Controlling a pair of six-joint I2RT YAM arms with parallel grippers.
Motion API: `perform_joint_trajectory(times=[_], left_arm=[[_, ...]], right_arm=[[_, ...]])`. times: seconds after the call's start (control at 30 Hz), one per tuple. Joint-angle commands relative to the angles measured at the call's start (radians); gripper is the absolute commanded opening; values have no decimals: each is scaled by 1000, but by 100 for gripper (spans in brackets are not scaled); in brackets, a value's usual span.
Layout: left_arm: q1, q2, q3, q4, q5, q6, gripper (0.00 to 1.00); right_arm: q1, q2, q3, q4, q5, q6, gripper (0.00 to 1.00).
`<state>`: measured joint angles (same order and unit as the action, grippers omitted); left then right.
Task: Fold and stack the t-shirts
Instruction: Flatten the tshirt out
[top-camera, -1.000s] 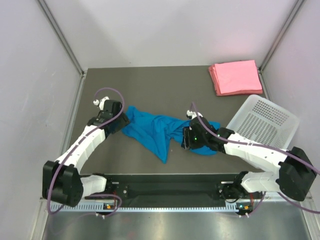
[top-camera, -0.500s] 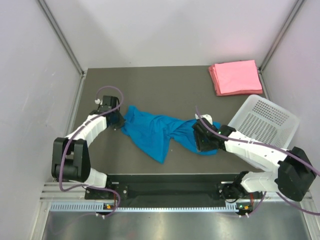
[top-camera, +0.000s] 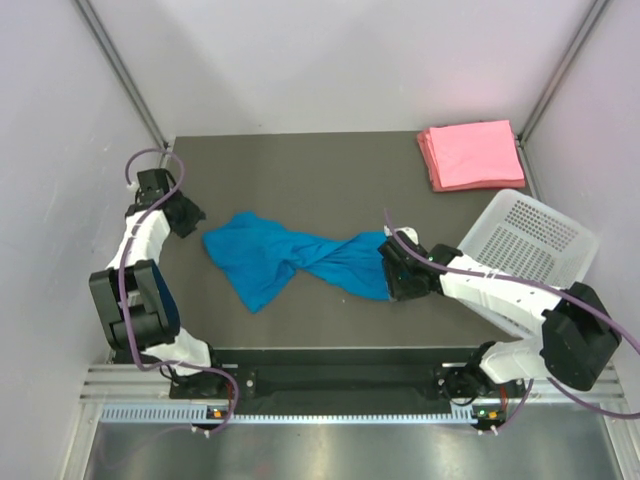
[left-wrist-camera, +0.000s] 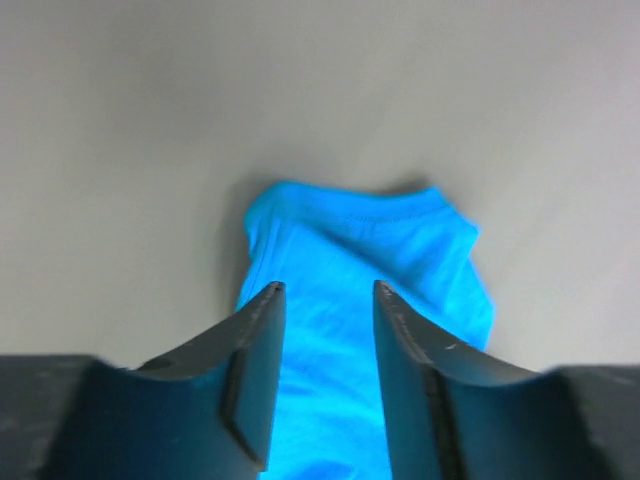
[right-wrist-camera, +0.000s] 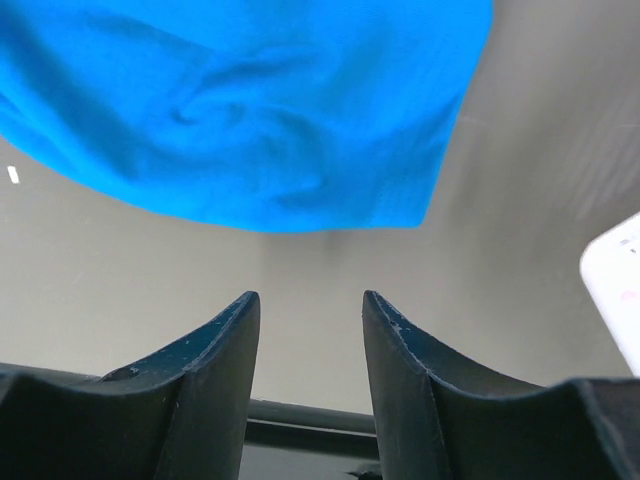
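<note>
Left gripper (top-camera: 188, 216) sits near the left edge of the counter (top-camera: 300, 170), just off the left end of the blue shirt (top-camera: 300, 262), and from above I see no contact between them. On its wrist feed this gripper (left-wrist-camera: 326, 290) has its jaws a moderate gap apart. I see blue cloth (left-wrist-camera: 360, 250) through that gap, lying on the counter beyond the tips, with nothing pinched. Right gripper (top-camera: 388, 272) is at the shirt's other end, right beside its edge. Its wrist feed (right-wrist-camera: 310, 298) shows the jaws parted about as far and empty, with bare counter between them and the shirt's edge (right-wrist-camera: 250, 120) just past the tips. The shirt lies crumpled and twisted in the middle, stretched left to right across the near half of the counter, and wider at its left end. I can see a pink stack (top-camera: 470, 152) of folded shirts in the far right corner, well apart from the blue one. A white basket (top-camera: 535, 245) stands at the right edge, near the right arm
</note>
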<state>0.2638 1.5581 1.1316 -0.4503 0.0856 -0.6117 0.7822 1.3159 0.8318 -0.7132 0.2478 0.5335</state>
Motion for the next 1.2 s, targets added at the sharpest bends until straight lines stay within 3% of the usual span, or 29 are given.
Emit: perform_joint_trajectory(times=[0.0,0.1,0.33,0.37,0.4,0.43,0.47,0.53,0.6,0.73,0.9,1.17], left_arm=[[-27,-65,-22,-80,-41,75,47],[-72,-183,-111,-100,-70,81,53],[-100,-374,-338,-202,89,12,47],[-130,-395,-383,-205,89,0,47],[-235,-423,-383,-202,10,-23,47],[-236,-429,-366,-229,9,-45,48],[-333,-434,-357,-240,-29,-77,48],[-400,-432,-371,-220,6,-158,48],[-416,-428,-407,-214,37,-213,46],[-440,-469,-429,-254,-64,-250,45],[-443,-526,-492,-263,-66,-348,46],[-460,-552,-585,-294,-130,-387,45]], right_arm=[[-6,0,46,37,-22,-7,46],[-6,8,50,55,-42,-17,46],[-6,22,38,113,-81,-35,46],[-8,20,36,118,-81,-40,45],[-6,17,33,121,-81,-43,46],[-6,14,32,121,-82,-44,45],[-8,11,29,120,-84,-47,45],[-8,-3,24,121,-84,-50,46],[-9,-23,21,115,-84,-52,45],[-9,-67,4,118,-84,-44,46],[-9,-81,-2,127,-99,-35,45],[-9,-90,-10,150,-117,-24,45]])
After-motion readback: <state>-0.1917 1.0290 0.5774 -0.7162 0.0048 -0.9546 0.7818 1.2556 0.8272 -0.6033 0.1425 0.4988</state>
